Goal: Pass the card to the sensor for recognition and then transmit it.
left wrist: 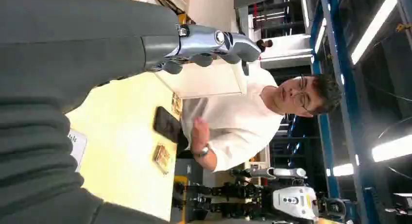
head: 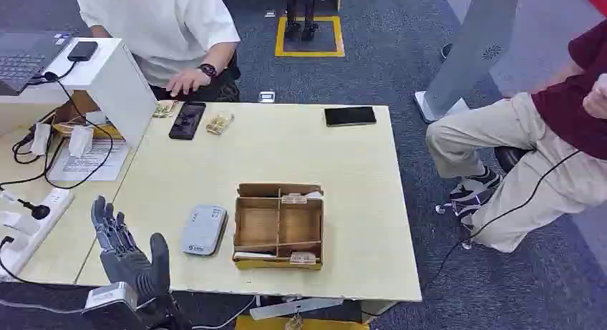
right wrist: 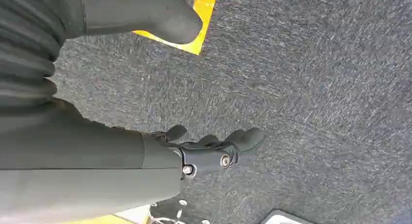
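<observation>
pale yellow table (head: 343, 201), grey sensor (head: 204, 230)

2 phones (head: 187, 120) (head: 350, 116), 1 sensor (head: 204, 230), 1 box (head: 278, 226).

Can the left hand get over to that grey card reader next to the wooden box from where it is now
Probably yes. The left hand, fingers spread and holding nothing, is raised at the table's near edge, and bare tabletop lies between it and the grey card reader.

Two dark phones (head: 187, 120) (head: 350, 116) are laid flat near the table's (head: 358, 222) far edge, well apart. A laptop (head: 25, 58) is seen at the far left. Beside the nearer phone, what may be small packets (head: 220, 122) are placed.
</observation>
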`<state>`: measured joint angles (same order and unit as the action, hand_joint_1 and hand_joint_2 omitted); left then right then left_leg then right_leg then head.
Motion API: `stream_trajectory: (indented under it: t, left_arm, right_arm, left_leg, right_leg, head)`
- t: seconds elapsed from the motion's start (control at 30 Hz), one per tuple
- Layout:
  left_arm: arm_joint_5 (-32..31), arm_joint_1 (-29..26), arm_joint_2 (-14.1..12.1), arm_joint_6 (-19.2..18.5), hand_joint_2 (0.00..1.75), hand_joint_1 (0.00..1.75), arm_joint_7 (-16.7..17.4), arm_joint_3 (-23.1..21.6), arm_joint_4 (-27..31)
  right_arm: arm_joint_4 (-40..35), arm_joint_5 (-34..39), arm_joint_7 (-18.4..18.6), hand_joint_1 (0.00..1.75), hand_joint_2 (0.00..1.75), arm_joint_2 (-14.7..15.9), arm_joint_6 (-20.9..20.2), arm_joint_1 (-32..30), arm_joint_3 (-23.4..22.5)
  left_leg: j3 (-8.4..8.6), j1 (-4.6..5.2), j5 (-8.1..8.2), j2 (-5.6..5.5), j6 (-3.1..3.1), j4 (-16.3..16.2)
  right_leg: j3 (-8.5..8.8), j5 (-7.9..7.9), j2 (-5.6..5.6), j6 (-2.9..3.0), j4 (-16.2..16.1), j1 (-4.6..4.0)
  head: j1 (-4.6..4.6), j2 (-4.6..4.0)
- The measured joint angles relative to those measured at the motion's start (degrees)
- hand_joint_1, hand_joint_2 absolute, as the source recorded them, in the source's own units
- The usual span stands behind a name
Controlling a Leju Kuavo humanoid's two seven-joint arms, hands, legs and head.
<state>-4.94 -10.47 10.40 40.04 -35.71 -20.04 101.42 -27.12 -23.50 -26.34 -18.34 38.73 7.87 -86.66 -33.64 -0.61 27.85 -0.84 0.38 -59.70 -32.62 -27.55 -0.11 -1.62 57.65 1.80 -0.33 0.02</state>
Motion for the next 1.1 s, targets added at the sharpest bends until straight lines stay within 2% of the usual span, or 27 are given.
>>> stream_trajectory:
  t: [0.6, 0.63, 0.67, 0.7, 0.8, 0.93, 1.0, 1.1]
  left_arm:
    - [0.22, 0.65, -0.48, 0.0, 1.75, 0.0, 1.29, -0.92, 0.0]
    - [-0.2, 0.65, -0.46, 0.0, 0.0, 0.0, 1.62, -0.92, -0.02]
    - [-0.66, 0.66, -0.46, 0.0, 0.0, 0.0, 1.64, -0.9, -0.07]
    - [-2.37, 0.67, -0.35, 0.0, 1.75, 0.0, 1.75, -0.9, -0.15]
    - [-7.18, 1.02, 0.68, 0.0, 1.75, 0.0, 2.54, -0.15, -0.89]
    - [-10.47, 1.87, 2.06, 0.0, 1.75, 0.0, 2.45, 1.18, -1.86]
    - [-12.42, 2.09, 3.06, 0.0, 1.75, 0.0, 2.01, 2.12, -2.21]
    - [-18.83, 2.28, 4.94, 0.02, 1.75, 0.0, -0.38, 4.46, -2.69]
  right_arm:
    - [-3.94, -3.63, 0.24, 0.0, 1.75, -0.48, 0.81, -1.18, -1.95]
    - [-4.05, -3.76, 0.28, 0.0, 1.75, -0.5, 0.81, -1.19, -2.06]
    - [-4.13, -3.98, 0.39, 0.0, 1.75, -0.55, 0.81, -1.19, -2.12]
    - [-4.26, -4.26, 0.55, 0.0, 1.75, -0.55, 0.81, -1.19, -2.16]
    - [-4.44, -5.66, 0.94, 0.0, 1.75, -0.57, 0.81, -1.16, -2.32]
    - [-4.44, -6.14, 0.55, 0.0, 1.75, -0.59, 0.81, -1.09, -2.43]
    - [-4.44, -6.56, 0.52, 0.0, 1.75, -0.59, 0.81, -1.03, -2.47]
    - [-4.39, -7.54, 0.22, 0.0, 1.75, -0.59, 0.81, -0.87, -2.49]
  left_leg:
    - [0.0, 0.0, 0.0, 0.01, 0.0, 0.0]
    - [0.0, 0.0, 0.0, 0.0, 0.0, 0.0]
    - [0.0, 0.0, 0.0, 0.0, 0.0, 0.0]
    - [0.0, 0.0, 0.0, 0.0, 0.0, 0.0]
    - [-0.01, 0.0, 0.0, 0.0, 0.0, 0.0]
    - [0.0, 0.0, 0.0, 0.0, 0.0, 0.0]
    - [0.0, 0.0, 0.0, 0.0, 0.0, 0.0]
    - [0.01, 0.0, 0.0, 0.0, 0.0, 0.0]
  right_leg:
    - [0.0, 0.0, 0.01, 0.0, 0.0, 0.0]
    - [0.0, 0.0, 0.01, 0.0, 0.0, 0.0]
    - [0.0, 0.0, 0.0, 0.0, 0.0, 0.0]
    - [0.0, 0.0, 0.0, 0.0, 0.0, 0.0]
    - [0.01, 0.0, 0.0, 0.0, 0.0, 0.0]
    - [0.02, 0.01, 0.0, -0.01, 0.0, 0.0]
    - [0.02, 0.01, 0.0, -0.01, 0.0, 0.0]
    - [0.02, 0.01, 0.01, 0.0, 0.0, 0.0]
  head:
    - [0.0, 0.0]
    - [0.02, 0.0]
    - [0.0, 0.0]
    - [0.02, 0.0]
    - [0.02, 0.0]
    - [0.02, 0.0]
    - [0.02, 0.0]
    - [0.04, 0.0]
